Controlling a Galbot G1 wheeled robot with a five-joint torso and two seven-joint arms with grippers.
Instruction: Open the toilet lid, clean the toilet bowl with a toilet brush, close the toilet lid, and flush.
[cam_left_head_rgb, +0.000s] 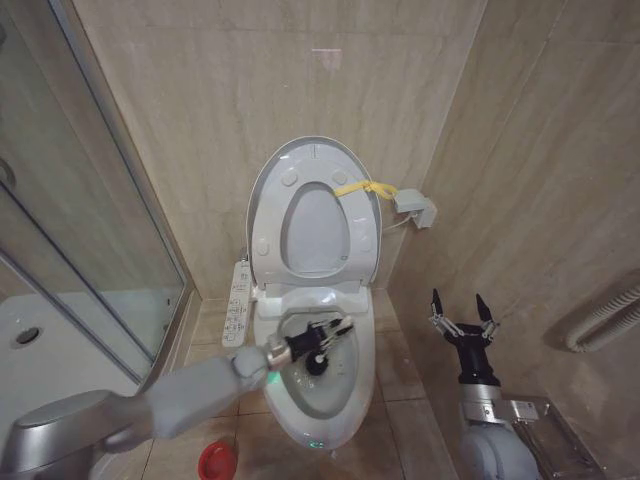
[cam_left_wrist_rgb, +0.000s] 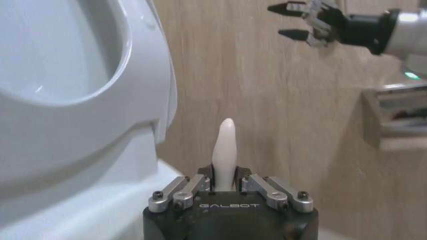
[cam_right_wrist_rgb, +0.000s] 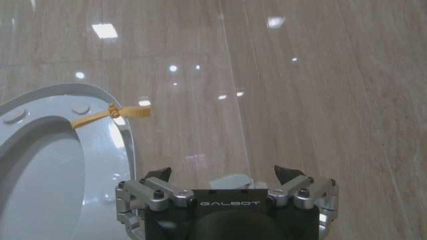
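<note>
Both lid (cam_left_head_rgb: 300, 165) & seat up so left gripper (cam_left_head_rgb: 318, 340), clamped on toilet brush (cam_left_head_rgb: 316, 362), reaches bowl (cam_left_head_rgb: 345, 400) below; right gripper (cam_left_head_rgb: 461, 322) idle, fingers spread.

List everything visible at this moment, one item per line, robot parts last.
toilet lid: one, white, raised upright against the wall, yellow strap tied at its edge
seat: one, white ring, raised against the lid
toilet bowl: one, white, open, green light at front
toilet brush: one, cream handle, black head down in the bowl
control panel: one, white, left of bowl
red holder: one, on floor
shower tray: one, white, behind glass
left gripper: over the bowl, shut on the brush handle
right gripper: fingers open, idle right of the toilet
</note>
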